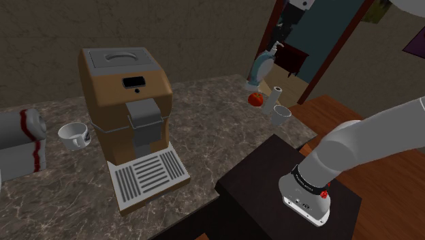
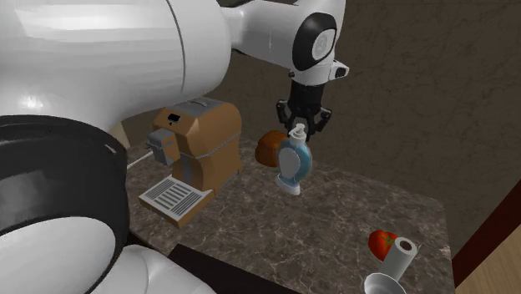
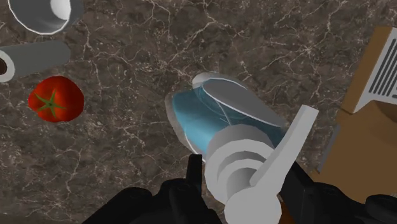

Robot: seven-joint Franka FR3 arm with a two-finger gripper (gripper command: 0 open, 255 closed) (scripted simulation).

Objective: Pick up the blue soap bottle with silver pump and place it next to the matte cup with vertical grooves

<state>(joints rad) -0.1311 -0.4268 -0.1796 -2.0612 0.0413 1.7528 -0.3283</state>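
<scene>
The blue soap bottle (image 2: 294, 164) with a pale pump head hangs tilted under my gripper (image 2: 301, 124), which is shut on its pump neck. In the wrist view the black fingers (image 3: 193, 179) clasp the pump (image 3: 245, 167), and the bottle's blue body (image 3: 210, 118) points away over the marble counter. In the shoulder view the bottle (image 1: 261, 67) is at the counter's far right, just above a red tomato (image 1: 256, 99). A pale cup (image 1: 280, 112) stands near it, beside a small white roll (image 1: 277, 91). A handled mug (image 1: 73, 134) sits left of the coffee machine.
A brown coffee machine (image 1: 129, 102) with a white drip grille takes the counter's middle. A grey roll with a dark red band (image 1: 20, 140) lies at the shoulder view's left. Tomato (image 3: 56, 99), roll (image 3: 32, 60) and cup (image 3: 46, 13) cluster together. A brown lump (image 2: 269, 148) sits behind the bottle.
</scene>
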